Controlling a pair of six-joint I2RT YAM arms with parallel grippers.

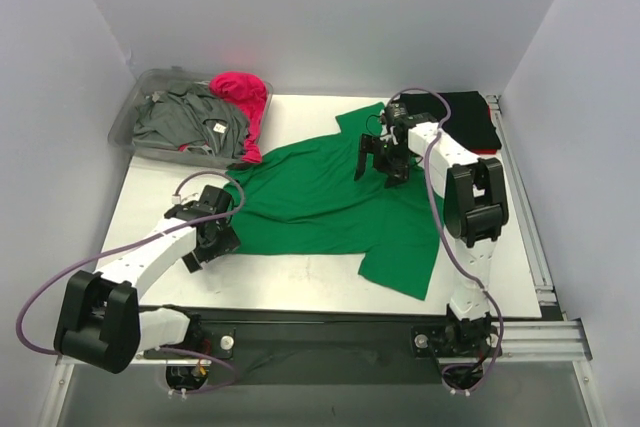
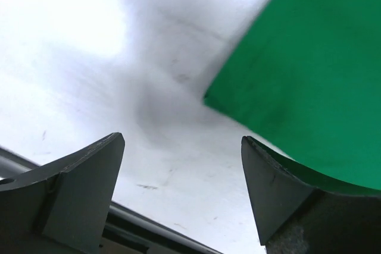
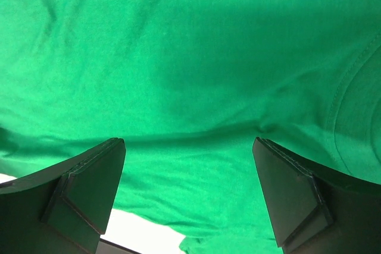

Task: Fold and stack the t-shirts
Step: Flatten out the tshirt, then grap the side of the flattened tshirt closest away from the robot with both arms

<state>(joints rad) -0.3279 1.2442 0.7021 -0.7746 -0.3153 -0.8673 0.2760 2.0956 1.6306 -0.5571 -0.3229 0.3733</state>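
Bright green soft cotton t-shirt [image 1: 320,207] was spread flat mid-table. Left gripper [image 2: 181,141] sat wide open by its 8 o'clock hem corner, and right gripper [image 3: 187,144] gaped over the 2 o'clock collar area. Looked like pre-fold grabbing to me; next they'd both need to pinch cloth.

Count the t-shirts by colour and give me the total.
green t-shirt: 1
black t-shirt: 1
grey t-shirt: 1
magenta pink t-shirt: 1
red t-shirt: 1
Total: 5
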